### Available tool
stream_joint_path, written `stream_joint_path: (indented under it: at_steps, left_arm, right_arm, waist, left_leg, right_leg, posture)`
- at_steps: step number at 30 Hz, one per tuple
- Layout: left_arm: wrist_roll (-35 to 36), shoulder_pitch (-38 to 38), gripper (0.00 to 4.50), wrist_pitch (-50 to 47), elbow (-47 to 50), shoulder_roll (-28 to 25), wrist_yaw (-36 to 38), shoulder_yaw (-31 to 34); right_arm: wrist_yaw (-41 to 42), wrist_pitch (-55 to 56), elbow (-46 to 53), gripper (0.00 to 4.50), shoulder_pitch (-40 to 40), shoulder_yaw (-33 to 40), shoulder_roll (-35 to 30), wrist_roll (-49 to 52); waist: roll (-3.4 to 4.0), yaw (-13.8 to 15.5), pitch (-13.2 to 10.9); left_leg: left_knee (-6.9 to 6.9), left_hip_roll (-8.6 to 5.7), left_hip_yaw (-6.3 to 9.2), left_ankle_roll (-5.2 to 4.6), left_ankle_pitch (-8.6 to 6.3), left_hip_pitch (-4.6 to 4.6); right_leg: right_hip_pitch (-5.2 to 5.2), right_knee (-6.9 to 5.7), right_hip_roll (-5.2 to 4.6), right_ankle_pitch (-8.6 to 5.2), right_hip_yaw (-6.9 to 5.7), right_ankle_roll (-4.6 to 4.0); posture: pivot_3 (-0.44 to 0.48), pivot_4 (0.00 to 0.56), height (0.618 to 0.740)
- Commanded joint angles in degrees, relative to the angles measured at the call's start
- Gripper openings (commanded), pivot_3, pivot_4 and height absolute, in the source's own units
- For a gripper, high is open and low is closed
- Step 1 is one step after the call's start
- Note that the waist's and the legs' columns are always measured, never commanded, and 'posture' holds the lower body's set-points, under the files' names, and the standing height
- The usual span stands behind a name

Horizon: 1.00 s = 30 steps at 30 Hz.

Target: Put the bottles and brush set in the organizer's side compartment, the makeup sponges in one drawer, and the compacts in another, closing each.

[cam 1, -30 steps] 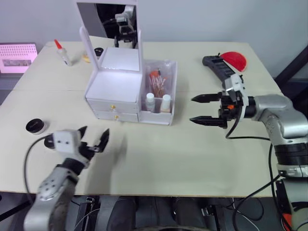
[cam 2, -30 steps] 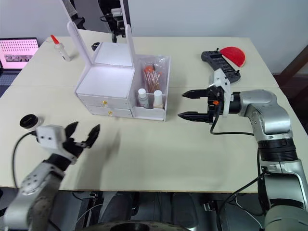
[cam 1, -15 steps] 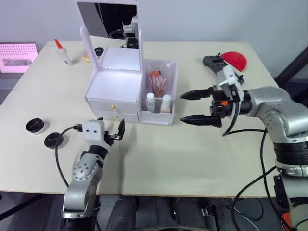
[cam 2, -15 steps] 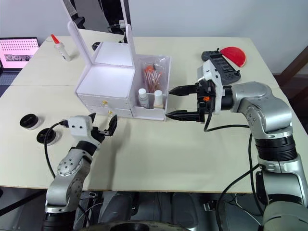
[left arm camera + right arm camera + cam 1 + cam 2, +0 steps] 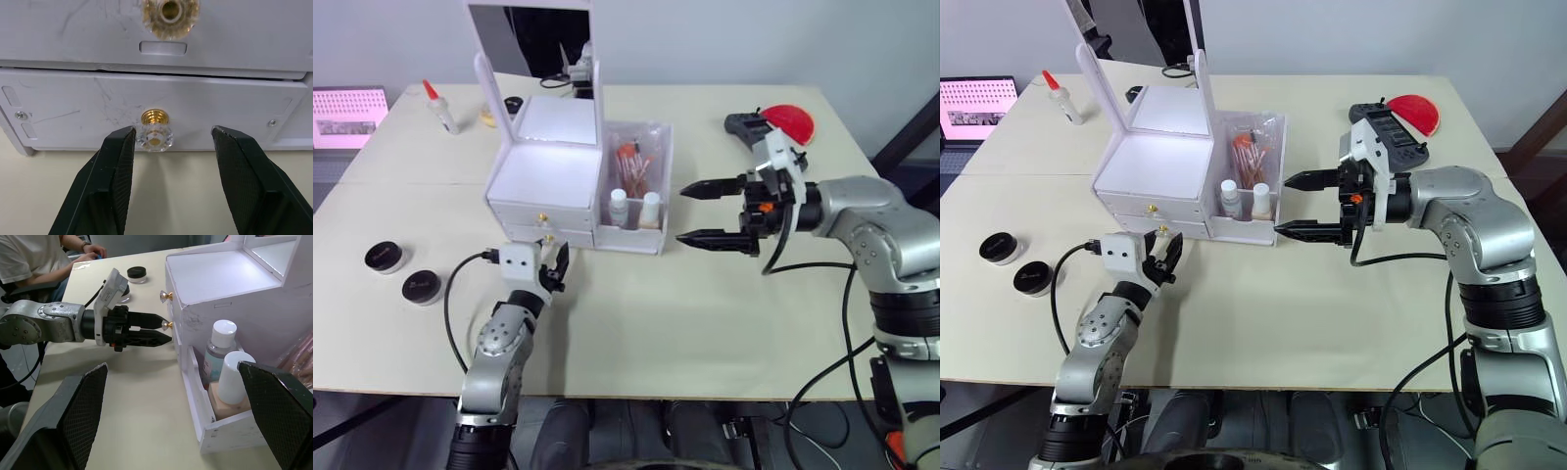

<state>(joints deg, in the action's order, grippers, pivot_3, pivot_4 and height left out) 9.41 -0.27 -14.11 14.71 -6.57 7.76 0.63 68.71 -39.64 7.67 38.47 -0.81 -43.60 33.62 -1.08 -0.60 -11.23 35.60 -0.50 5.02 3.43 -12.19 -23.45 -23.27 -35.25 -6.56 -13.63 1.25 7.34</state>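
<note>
Two open grippers; left gripper [image 5: 168,147] has reached the lower drawer knob [image 5: 155,135].
Fingers straddle it ungripped; right gripper [image 5: 710,212] gapes empty by organizer [image 5: 570,196]; pull next.

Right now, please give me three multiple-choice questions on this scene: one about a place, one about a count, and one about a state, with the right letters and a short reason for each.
1. Where do the two black compacts lie?
A. on the table, on the robot's left of the organizer
B. inside the side compartment
C. on top of the organizer

2. How many white-capped bottles stand in the organizer's side compartment?
A. none
B. two
C. four

3. How is the left gripper at the lower drawer knob?
A. shut on the knob
B. open, with the knob between its fingers
C. far from the drawers

Answers:
1 A: both compacts rest on the table, apart from the organizer.
2 B: the right wrist view shows two bottles side by side in the compartment.
3 B: the left wrist view shows the fingers spread, with a gap on one side of the knob.
</note>
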Motion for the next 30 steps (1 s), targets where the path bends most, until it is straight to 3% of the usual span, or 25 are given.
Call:
stream_joint_path:
  at_steps: [1, 5, 19, 23, 30]
  left_arm:
    - [-0.36, -0.69, 2.06, 2.44, 0.18, 0.38, 0.27, 0.05]
    - [-0.25, -0.49, 0.30, 3.17, 0.23, 0.29, 0.66, 0.51]
    - [0.66, 10.18, 0.33, 3.04, 9.44, -1.86, 4.15, -1.16]
    - [1.85, 14.43, 0.33, 2.09, 13.37, -2.62, 4.86, -0.52]
    - [3.67, 24.05, 0.33, 2.86, 18.86, -6.39, 9.01, 0.40]
  right_arm:
    - [-0.32, 0.47, 1.55, 4.50, 0.39, 1.80, -0.33, 1.11]
    - [-0.22, 1.10, 1.20, 4.50, 0.25, 1.27, -0.44, 0.73]
    - [-2.18, -1.89, 9.11, 4.50, -1.32, 0.91, -1.03, 2.75]
    - [-2.10, -5.96, 10.84, 4.50, -2.95, -1.28, -6.33, 0.56]
    - [-1.95, -6.93, 11.54, 4.50, -4.84, -0.42, -8.79, 1.53]
  waist:
    - [0.00, -0.03, 0.00]
    - [0.00, 0.04, 0.00]
    - [0.00, 0.02, 0.00]
    - [-0.01, 0.35, 0.00]
    - [-0.01, -0.03, -0.01]
  left_leg:
    - [0.00, 0.00, 0.00, 0.00, 0.00, 0.00]
    - [-0.01, 0.00, 0.00, 0.00, 0.00, 0.00]
    - [-0.05, 0.01, 0.00, 0.00, -0.01, -0.01]
    - [-0.01, 0.00, 0.00, 0.00, -0.01, -0.05]
    - [-0.12, 0.01, -0.04, -0.01, -0.03, -0.07]
  right_leg:
    - [0.00, 0.00, 0.00, 0.00, 0.00, 0.00]
    - [0.00, 0.00, 0.00, 0.00, 0.00, 0.01]
    - [-0.04, 0.02, 0.00, -0.01, 0.00, 0.00]
    - [-0.03, 0.06, -0.04, -0.02, 0.00, -0.01]
    - [-0.11, 0.14, -0.07, -0.03, 0.00, -0.01]
  posture:
    - [0.000, 0.150, 0.740]
    - [0.000, 0.150, 0.740]
    - [0.000, 0.150, 0.740]
    - [0.000, 0.150, 0.740]
    - [0.000, 0.150, 0.740]
